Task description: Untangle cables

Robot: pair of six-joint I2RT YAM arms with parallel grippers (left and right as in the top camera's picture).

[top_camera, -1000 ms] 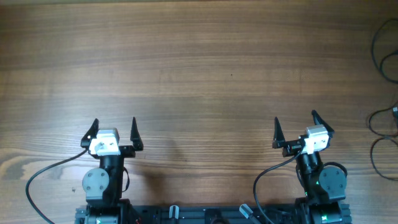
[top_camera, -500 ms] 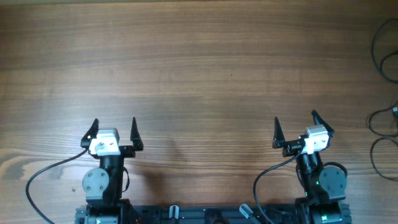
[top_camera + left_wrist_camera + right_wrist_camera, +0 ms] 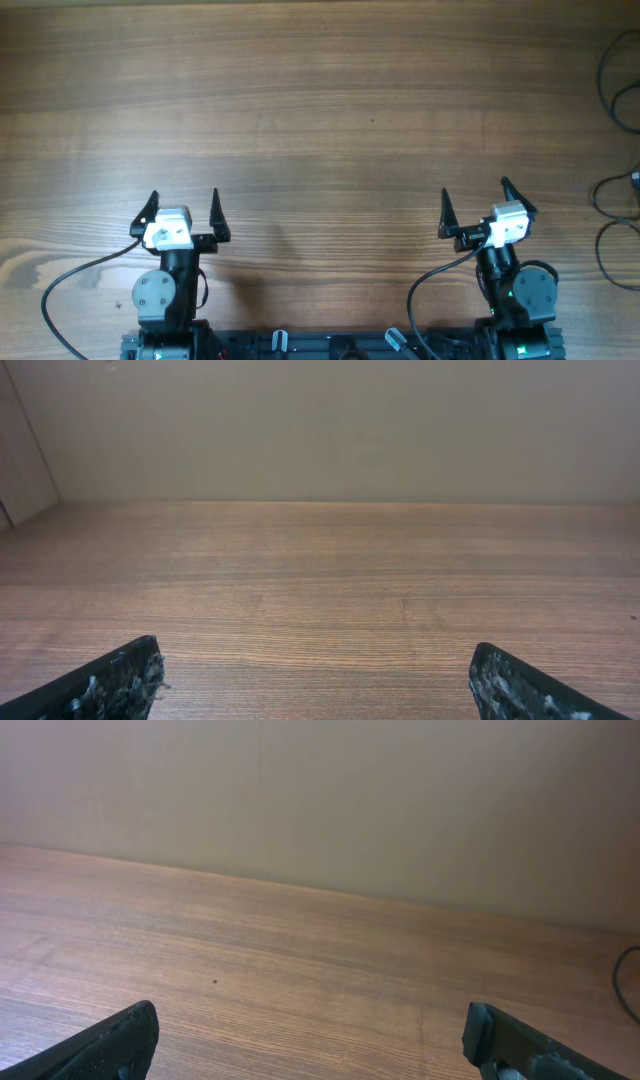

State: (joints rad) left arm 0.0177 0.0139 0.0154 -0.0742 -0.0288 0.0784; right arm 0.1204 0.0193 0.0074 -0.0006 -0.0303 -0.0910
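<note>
Black cables (image 3: 612, 190) lie in loops at the far right edge of the wooden table (image 3: 320, 110), partly cut off by the overhead view; a short arc of cable (image 3: 628, 975) shows at the right edge of the right wrist view. My left gripper (image 3: 181, 208) is open and empty near the front left, far from the cables; its fingertips frame bare wood (image 3: 315, 675). My right gripper (image 3: 476, 203) is open and empty near the front right, left of the cables; it also shows in the right wrist view (image 3: 310, 1030).
A plain wall (image 3: 330, 430) rises behind the table's far edge. The arms' own black leads (image 3: 70, 285) curve by their bases at the front edge.
</note>
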